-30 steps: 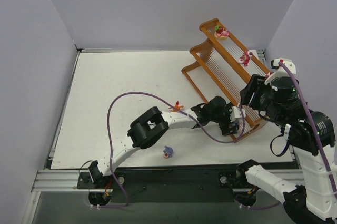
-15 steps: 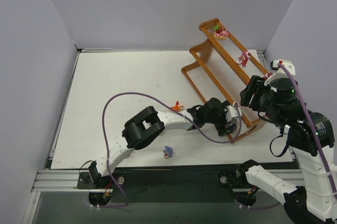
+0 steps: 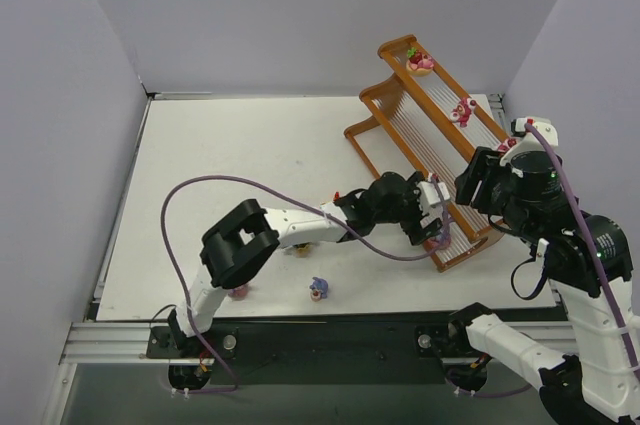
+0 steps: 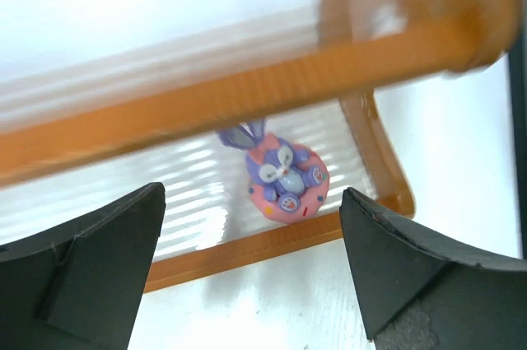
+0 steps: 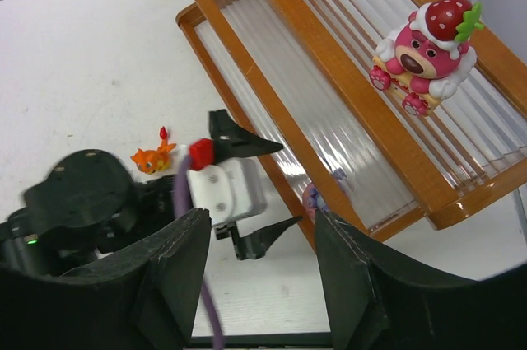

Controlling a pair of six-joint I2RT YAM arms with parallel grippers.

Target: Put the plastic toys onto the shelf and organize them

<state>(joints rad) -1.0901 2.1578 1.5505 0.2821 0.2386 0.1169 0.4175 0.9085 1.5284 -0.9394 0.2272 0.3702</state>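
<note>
Bearing the orange shelf point(image 3: 376, 88), a white table point(image 3: 230, 165) sits between grey walls point(image 3: 300, 15).

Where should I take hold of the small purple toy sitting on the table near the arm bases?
Take the purple toy across its body, coming straight down: it sits alone on the table with open space all round for the fingers. It shows too small in the top view to choose a finer part.

The top camera looked steeply down over the table point(image 3: 220, 165), the shelf point(image 3: 420, 140) at right of frame. The left wrist camera sat close against the lowest tier; the right wrist camera viewed it from farther above. Both caught a different purple toy, on that tier.
</note>
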